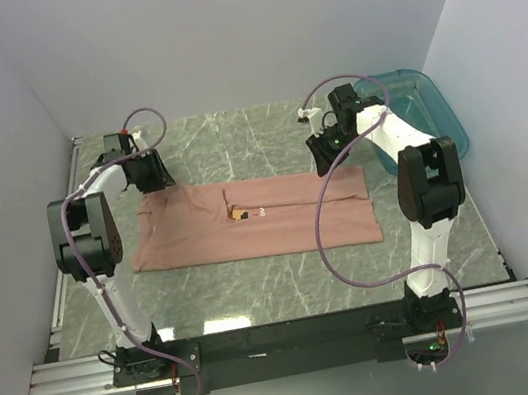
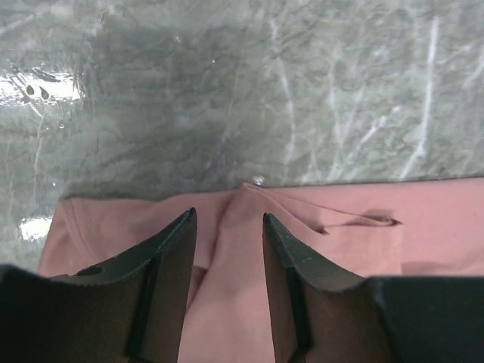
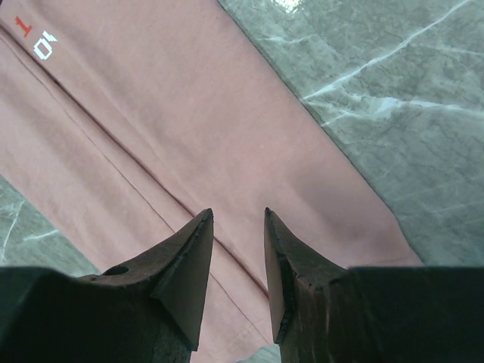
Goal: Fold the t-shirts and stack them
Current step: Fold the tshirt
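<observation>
Salmon-pink t-shirt [image 1: 249, 230] half-folded, left of teal tub [image 1: 442, 112]; right gripper [image 3: 238, 212] at tub-side end, left gripper [image 2: 227, 215] at far end, both half-parted, empty; a shallow pinch could snag one layer, spoiling the fold.

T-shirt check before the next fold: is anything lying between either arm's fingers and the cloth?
Nothing visible. Both the left fingers and the right fingers hang open right over the t-shirt; the tub sits off at the far right corner.
</observation>
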Controlling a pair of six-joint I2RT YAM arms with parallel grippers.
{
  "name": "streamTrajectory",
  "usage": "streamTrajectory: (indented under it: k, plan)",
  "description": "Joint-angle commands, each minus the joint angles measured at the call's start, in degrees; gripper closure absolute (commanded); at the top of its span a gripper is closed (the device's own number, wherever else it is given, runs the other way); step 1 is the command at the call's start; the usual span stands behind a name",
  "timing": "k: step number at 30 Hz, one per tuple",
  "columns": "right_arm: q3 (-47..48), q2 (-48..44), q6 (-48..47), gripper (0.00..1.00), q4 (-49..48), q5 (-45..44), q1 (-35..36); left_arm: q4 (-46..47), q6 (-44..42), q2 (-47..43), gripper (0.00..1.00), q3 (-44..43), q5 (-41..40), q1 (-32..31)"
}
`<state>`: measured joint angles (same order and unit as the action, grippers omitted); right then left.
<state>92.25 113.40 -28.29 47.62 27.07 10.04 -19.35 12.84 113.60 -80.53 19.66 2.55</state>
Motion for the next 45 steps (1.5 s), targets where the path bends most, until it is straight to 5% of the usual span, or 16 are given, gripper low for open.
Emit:
streamTrajectory:
  k: [1,12,17,22,25,28,35,45]
  plan:
    - [-0.2,-0.8,0.0,0.59,0.3,1.8,0.2,-3.3,-2.4,2.5,0.55,-3.8,1.0,-0.4]
    - [0.1,-0.6,-0.9,0.59,0.7,1.8,0.2,-1.4,-1.4,-1.8,0.60,-0.3,-3.4,-1.0]
    - [2.7,1.0,-6.8,0.58,3.9,5.1,0.9,7.3,4.1,-18.9,0.41,12.7,-11.1,0.3]
    - [11.0,6.7,-18.0,0.55,10.7,4.7,2.8,12.6,15.4,-36.6,0.24,27.3,-5.6,9.0]
    - [14.6,8.7,-22.2,0.55,12.5,4.9,4.2,9.7,24.0,-45.7,0.11,36.0,-5.1,14.2]
    - [17.3,9.9,-22.8,0.55,12.9,4.9,6.6,4.0,30.5,-52.6,0.13,42.4,-6.9,15.1]
    - [15.2,8.3,-14.6,0.54,4.4,5.1,12.6,-3.5,43.1,-63.4,0.23,52.3,-10.3,15.2]
    - [40.3,26.4,5.1,0.50,3.4,5.6,17.6,-11.1,44.9,-62.5,0.23,50.7,-13.1,15.1]
